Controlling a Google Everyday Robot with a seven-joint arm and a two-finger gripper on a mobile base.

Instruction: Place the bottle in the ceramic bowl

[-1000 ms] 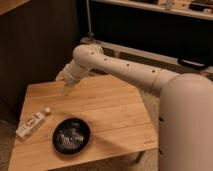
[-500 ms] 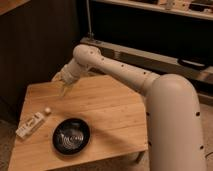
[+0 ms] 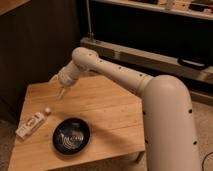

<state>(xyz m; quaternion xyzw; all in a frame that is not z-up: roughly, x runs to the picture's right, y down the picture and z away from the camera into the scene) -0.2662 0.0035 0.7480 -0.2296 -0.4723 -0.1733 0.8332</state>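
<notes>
Camera view: bottle (image 3: 33,123) lies below-left of the pincer (image 3: 60,93), not touching.

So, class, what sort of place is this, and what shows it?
Likely an indoor lab or office test area: a low wooden table holding a bottle and ceramic bowl, dark shelving behind. The gripper hangs over the table's far left.

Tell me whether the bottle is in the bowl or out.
Out. The bottle lies flat on the table, beside the empty ceramic bowl. The gripper hangs above the table's far part, away from the bottle.
</notes>
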